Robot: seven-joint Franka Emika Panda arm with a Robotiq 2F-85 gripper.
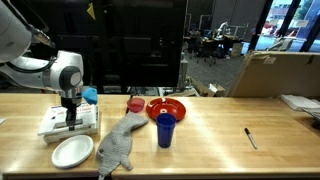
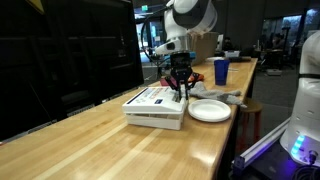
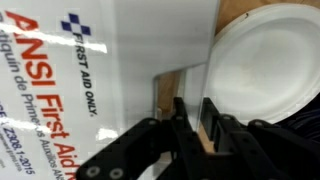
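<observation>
Wooden table [image 1: 215, 135] before dark office glass: in an exterior view the gripper [image 1: 70, 116] stands straight over the white first-aid box [image 1: 50, 128]. In an exterior view it grips the box lid [image 2: 150, 100], with the white round plate [image 2: 210, 111] just beside. In the wrist view the jaws are nearly together, apparently pinching the white lid edge of the first-aid box directly beneath. Its near end is hidden by the fingers.

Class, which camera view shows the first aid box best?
The wrist view: the first aid box fills much of the frame and its printed label is readable. Both exterior views show the box beneath the gripper, but small, with its print illegible.
</observation>
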